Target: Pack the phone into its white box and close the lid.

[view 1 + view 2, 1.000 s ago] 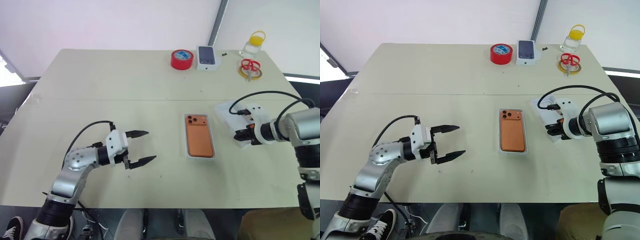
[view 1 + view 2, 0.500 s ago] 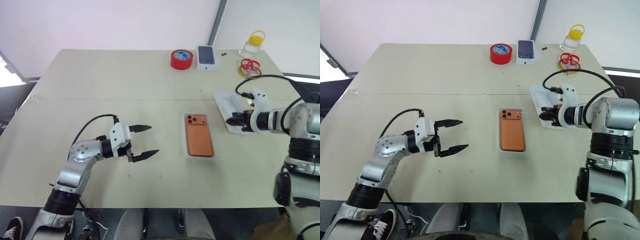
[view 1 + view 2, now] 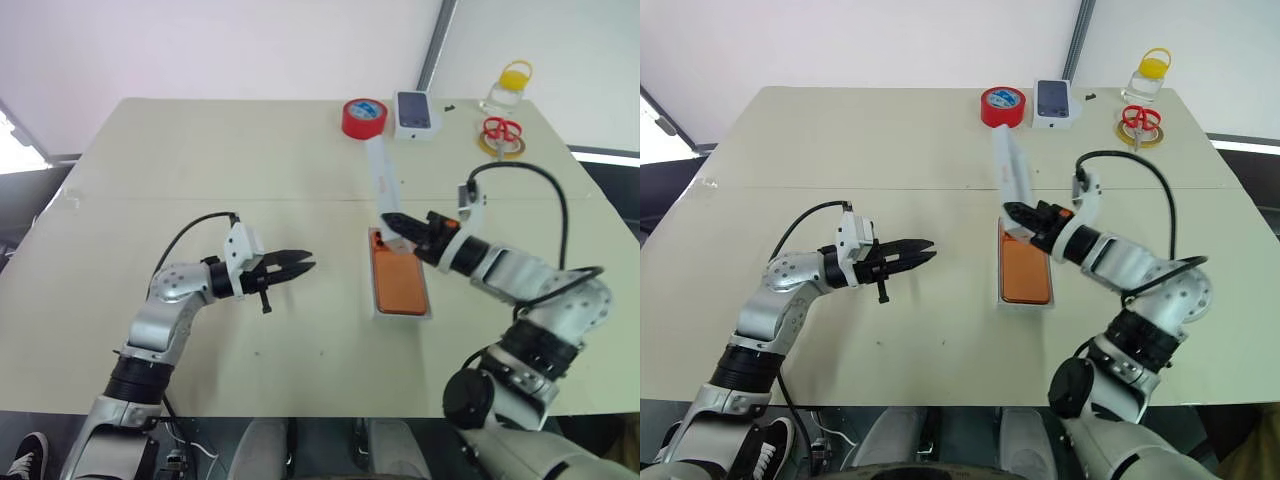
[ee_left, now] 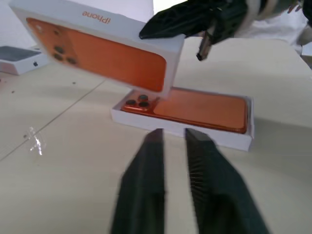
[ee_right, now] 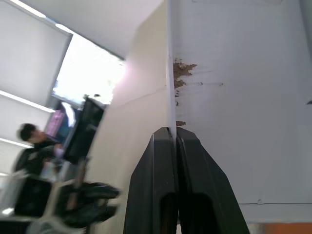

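The lid (image 3: 380,178) is held up on its edge by the right tool (image 3: 392,222).
The phone (image 3: 398,280) is seen in the white box (image 3: 402,316) mid-counter (image 3: 200,160), nearer the front edge; the left tool (image 3: 306,265) is clenched, holding nothing.

A wide pale counter (image 3: 200,170) stands before a plain white wall (image 3: 250,45). A grey post (image 3: 437,40) rises behind it. Bright daylight comes through a window (image 5: 95,73).

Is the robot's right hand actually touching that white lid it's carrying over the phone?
Touching. In the right wrist view the right gripper has its fingers pinched shut on the edge of the lid.
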